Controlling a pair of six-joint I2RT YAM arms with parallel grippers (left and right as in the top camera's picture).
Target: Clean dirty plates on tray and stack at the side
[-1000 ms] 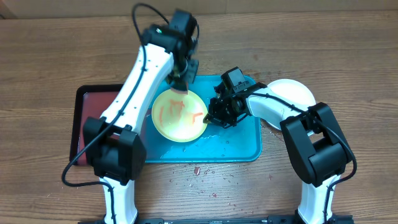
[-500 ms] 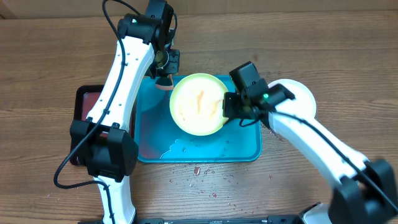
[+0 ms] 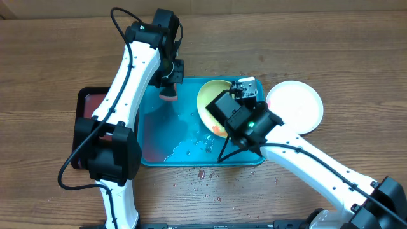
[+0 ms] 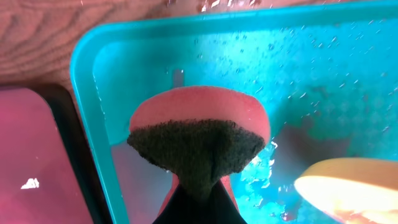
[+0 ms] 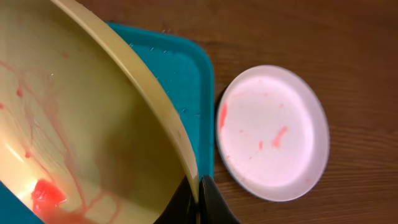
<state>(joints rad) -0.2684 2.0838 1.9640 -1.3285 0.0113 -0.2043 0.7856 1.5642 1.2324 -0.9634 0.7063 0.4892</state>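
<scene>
The lime-green plate (image 3: 213, 105) hung tilted on edge over the right end of the turquoise tray (image 3: 156, 127), with red streaks and a red lump in its bowl. The tilt probably let the wet mess run into the tray rather than onto the counter (image 3: 318, 38). The right tool (image 5: 198, 198) was clamped tight on the plate's rim. Just off the tray's right edge a pale plate (image 3: 294, 106) lay flat on the counter, faintly smeared red, likely the start of the stack. Above the tray's back-left corner, the left tool (image 4: 194, 202) pinched a pink sponge (image 4: 199, 134), scourer side facing the wrist camera. A dark red tray (image 3: 82, 121) sat left.
</scene>
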